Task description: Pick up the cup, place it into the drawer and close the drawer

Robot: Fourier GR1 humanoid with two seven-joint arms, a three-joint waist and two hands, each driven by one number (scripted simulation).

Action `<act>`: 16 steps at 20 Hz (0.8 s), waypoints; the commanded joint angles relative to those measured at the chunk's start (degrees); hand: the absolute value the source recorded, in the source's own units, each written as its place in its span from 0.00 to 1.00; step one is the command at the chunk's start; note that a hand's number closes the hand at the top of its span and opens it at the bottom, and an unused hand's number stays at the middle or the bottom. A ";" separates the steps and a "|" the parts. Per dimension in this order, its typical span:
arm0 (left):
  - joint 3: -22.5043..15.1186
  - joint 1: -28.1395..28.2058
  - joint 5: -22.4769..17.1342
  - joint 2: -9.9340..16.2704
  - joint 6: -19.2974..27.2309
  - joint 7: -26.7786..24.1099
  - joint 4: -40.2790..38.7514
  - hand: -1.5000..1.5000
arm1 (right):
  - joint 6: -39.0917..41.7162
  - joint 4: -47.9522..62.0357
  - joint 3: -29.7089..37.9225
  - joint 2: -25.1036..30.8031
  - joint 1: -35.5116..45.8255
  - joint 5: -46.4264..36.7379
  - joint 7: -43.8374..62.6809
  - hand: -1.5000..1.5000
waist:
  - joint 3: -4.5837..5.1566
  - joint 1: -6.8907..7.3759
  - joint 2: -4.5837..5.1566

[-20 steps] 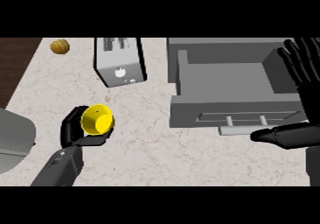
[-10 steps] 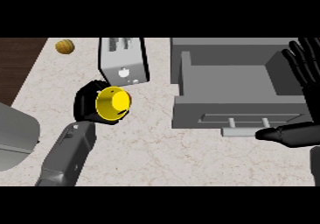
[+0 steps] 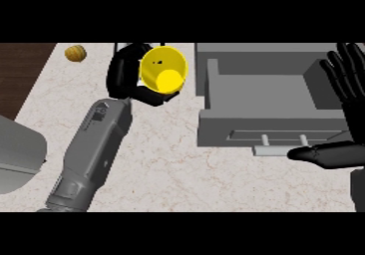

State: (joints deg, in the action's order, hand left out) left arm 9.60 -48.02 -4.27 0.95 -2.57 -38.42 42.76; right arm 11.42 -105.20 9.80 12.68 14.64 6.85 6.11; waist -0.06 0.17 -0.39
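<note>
- Left hand (image 3: 130, 74) was curled round the yellow cup (image 3: 163, 68), so the pick-up part looked done. Cup was held off the counter (image 3: 171, 159) near its far edge, tipped so its mouth faced the camera.
- Cup wasn't in the drawer (image 3: 263, 94) yet. It sat just to the left of the drawer's left wall, not over the opening as far as I could tell.
- Drawer was pulled open with nothing visible inside, handle (image 3: 284, 139) facing the near side. So my read: placing and closing were both left to do.
- Left forearm ran diagonally from the near-left up toward the far edge, wrist bent toward the drawer.
- Right hand (image 3: 351, 84) rested open at the right edge, fingers up, thumb sticking out near the handle.
- Small brown round thing (image 3: 76, 52) sat at the far-left corner, no idea what it was.
</note>
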 commanded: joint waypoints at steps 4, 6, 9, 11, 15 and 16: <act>-7.41 -10.57 -2.73 -0.92 9.25 13.95 5.08 1.00 | -0.71 -0.15 -1.93 -1.47 -1.32 -2.72 -2.48 0.00 | 0.03 -0.95 0.28; -7.36 -15.52 -2.93 -0.93 13.39 16.48 1.23 1.00 | -0.48 -3.09 -0.83 -0.83 -2.44 -1.23 -0.91 0.00 | 0.04 -1.95 0.39; -8.08 -21.13 -2.97 -0.94 15.97 20.96 -2.83 1.00 | 0.19 1.52 -0.43 -0.83 -0.27 -0.92 -3.36 0.00 | 0.01 -1.67 0.64; -11.93 -24.32 -5.09 -0.94 19.63 22.50 -7.16 1.00 | -2.80 0.52 -4.07 -3.45 1.58 -3.83 -0.49 0.00 | 0.02 -2.54 0.82; -14.58 -27.32 -7.70 -0.94 22.13 21.83 -16.09 1.00 | 1.18 1.40 -0.63 0.21 2.09 0.03 -1.56 0.00 | -0.01 -3.99 1.27; -16.48 -28.51 -8.93 -0.95 23.33 24.54 -16.81 1.00 | 0.08 3.87 -1.82 -1.74 2.49 -1.22 -3.49 0.00 | -0.03 -4.00 1.31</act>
State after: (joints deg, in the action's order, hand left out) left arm -3.63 -72.34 -11.06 0.02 17.57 -16.72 32.05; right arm 11.51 -103.56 8.56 11.72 16.09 5.91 4.00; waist -0.07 -3.02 0.57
